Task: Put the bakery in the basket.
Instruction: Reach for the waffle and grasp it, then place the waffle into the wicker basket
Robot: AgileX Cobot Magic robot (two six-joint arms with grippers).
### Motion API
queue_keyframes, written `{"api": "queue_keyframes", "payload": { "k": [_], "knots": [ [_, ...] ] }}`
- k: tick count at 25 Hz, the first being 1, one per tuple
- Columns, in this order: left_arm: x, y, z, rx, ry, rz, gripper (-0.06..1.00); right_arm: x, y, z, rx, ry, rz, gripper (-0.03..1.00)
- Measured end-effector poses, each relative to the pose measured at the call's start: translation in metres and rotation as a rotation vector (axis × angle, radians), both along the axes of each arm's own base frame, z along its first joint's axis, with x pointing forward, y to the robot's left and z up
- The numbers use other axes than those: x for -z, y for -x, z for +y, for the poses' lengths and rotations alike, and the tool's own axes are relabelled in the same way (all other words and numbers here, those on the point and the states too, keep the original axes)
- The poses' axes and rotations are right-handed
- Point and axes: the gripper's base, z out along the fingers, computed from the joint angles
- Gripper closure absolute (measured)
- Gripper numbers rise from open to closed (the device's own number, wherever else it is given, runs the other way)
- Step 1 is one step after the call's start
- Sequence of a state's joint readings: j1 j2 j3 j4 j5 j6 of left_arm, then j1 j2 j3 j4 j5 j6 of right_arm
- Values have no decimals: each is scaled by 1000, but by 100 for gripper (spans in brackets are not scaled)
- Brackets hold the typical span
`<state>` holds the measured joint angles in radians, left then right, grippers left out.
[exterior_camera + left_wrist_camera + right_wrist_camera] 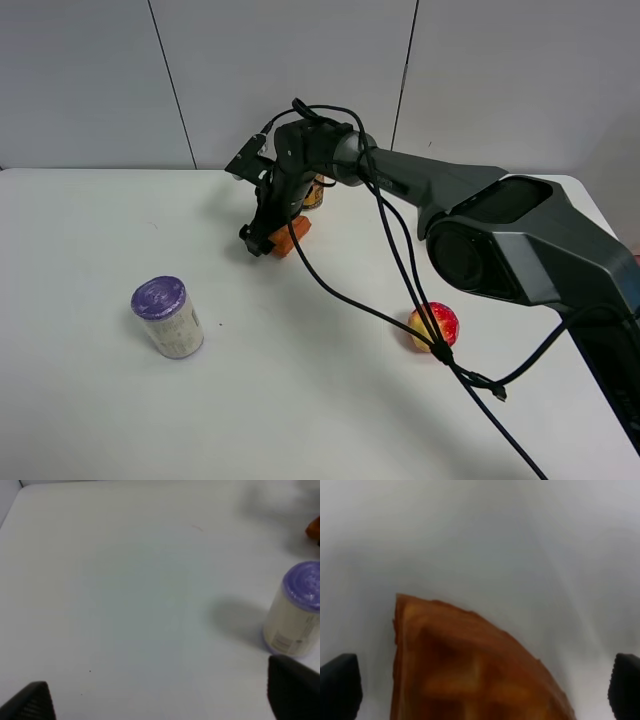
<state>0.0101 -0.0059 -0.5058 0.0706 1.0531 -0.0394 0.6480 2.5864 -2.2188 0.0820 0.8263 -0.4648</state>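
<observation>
Lower left of the exterior view, a purple-lidded can [168, 318] stands on the counter [90, 230]. The left gripper [162, 697] hangs near it, jaws released and empty. A red-yellow fruit [433, 325] lies lower right. Farther back, centre frame, the right gripper [262, 238] sets its jaws spread astride the bakery [470, 670], which lies flat on the counter, apparently ready for pinching. The basket cannot be identified.

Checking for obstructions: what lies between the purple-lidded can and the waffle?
Nothing: the exterior high view shows only bare white table between the can and the waffle.
</observation>
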Motion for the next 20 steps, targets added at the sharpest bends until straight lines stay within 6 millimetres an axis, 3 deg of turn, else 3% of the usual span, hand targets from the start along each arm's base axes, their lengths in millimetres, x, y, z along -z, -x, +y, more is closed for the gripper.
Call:
{"api": "queue_keyframes", "payload": {
  "k": [6,11,20],
  "knots": [
    [0,0,0,0,0,0,10,2,4,-3,15,26,52,2],
    [0,0,0,0,0,0,10,3,5,-5,41,40,84,28],
    [0,0,0,0,0,0,10,-2,6,-3,74,4,108,28]
  ]
}}
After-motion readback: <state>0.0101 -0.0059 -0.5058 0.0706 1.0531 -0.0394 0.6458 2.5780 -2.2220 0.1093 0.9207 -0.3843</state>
